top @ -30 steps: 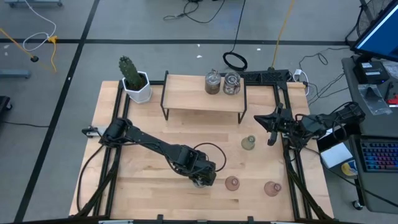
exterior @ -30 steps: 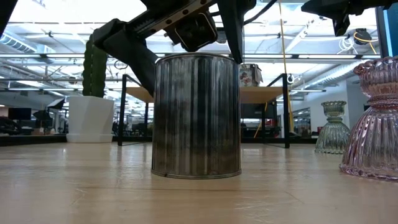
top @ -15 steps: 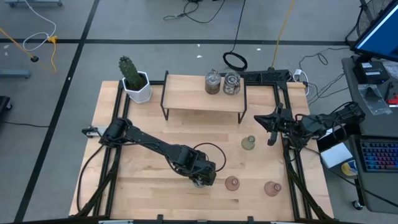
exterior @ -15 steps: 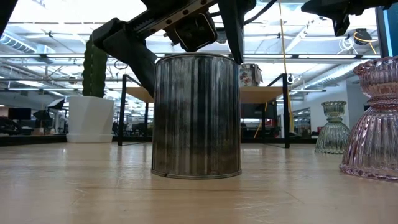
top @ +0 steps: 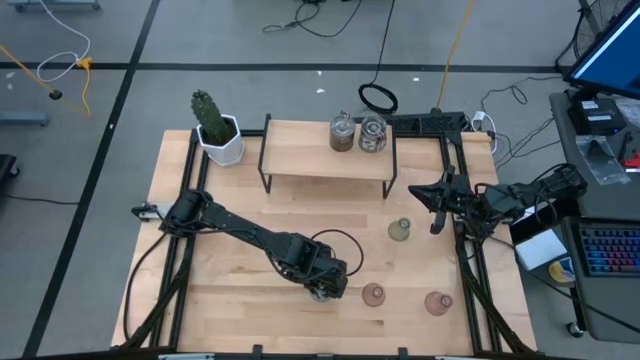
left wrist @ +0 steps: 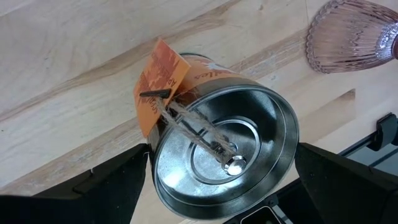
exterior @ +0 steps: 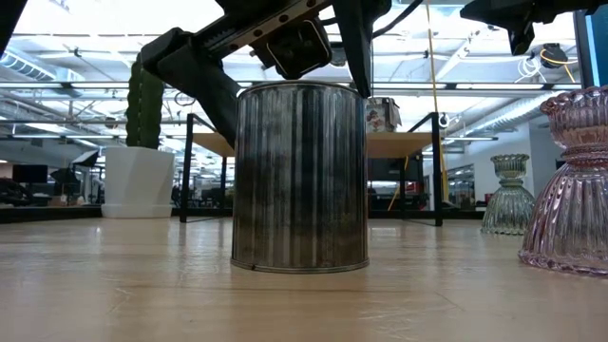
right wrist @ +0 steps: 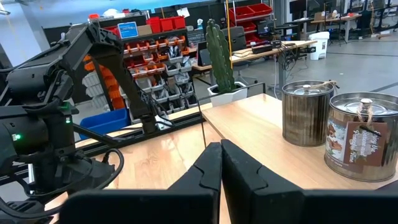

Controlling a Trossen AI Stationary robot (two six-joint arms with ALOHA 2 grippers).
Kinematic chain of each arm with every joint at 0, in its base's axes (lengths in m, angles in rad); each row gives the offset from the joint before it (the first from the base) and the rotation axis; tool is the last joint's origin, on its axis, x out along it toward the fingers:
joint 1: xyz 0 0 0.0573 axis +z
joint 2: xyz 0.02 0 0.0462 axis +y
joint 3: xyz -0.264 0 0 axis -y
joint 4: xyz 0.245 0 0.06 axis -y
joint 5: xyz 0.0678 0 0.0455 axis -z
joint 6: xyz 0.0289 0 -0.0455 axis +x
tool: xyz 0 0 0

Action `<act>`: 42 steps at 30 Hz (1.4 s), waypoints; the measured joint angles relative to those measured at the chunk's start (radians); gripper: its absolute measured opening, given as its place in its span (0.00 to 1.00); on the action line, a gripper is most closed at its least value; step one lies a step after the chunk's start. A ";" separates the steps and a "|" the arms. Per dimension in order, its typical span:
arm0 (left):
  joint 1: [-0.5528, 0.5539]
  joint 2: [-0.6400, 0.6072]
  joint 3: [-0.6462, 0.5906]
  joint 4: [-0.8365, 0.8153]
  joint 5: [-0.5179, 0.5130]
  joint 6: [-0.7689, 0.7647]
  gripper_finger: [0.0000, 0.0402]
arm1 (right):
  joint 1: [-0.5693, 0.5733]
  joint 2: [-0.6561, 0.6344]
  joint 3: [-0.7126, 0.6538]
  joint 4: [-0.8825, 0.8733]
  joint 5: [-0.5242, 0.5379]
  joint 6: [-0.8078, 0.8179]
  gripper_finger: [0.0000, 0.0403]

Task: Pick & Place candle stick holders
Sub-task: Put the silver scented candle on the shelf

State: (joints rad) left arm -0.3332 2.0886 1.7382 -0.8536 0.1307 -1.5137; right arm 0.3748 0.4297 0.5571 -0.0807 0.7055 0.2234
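A round silvery tin holder [left wrist: 249,106] with an orange tag stands on the table near its front edge and fills the middle of the low view [exterior: 299,176]. My left gripper [top: 322,283] is over it, one finger on each side. Two more silvery holders [top: 342,133] [top: 373,133] stand on the wooden shelf [top: 300,165]. A pale green holder [top: 400,230] and two pink holders [top: 373,294] [top: 437,301] stand on the table. My right gripper [top: 428,203] is shut and empty at the table's right edge. My left gripper is wide open around the tin near the top rim [left wrist: 155,134], with its two fingers [left wrist: 118,180] on opposite sides. The fingers come from above, slanting down. The tin stands upright with its bottom on the table [exterior: 299,266].
A cactus in a white pot [top: 215,130] stands at the far left corner. The shelf spans the far middle. One pink holder [left wrist: 351,34] stands close to the right of the tin. A black frame runs along the table's sides.
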 joint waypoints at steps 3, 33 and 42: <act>0.000 0.000 0.000 0.000 0.000 -0.004 0.99 | 0.000 0.000 0.000 0.000 0.000 0.000 0.00; -0.001 0.000 0.000 0.116 -0.185 0.099 0.99 | 0.000 0.000 0.000 0.000 0.000 0.000 0.00; -0.001 0.000 0.000 0.133 -0.210 0.139 1.00 | 0.000 0.000 0.000 0.000 0.000 0.000 0.00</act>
State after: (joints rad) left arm -0.3344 2.0888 1.7386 -0.7205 -0.0798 -1.3743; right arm 0.3751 0.4294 0.5571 -0.0811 0.7052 0.2234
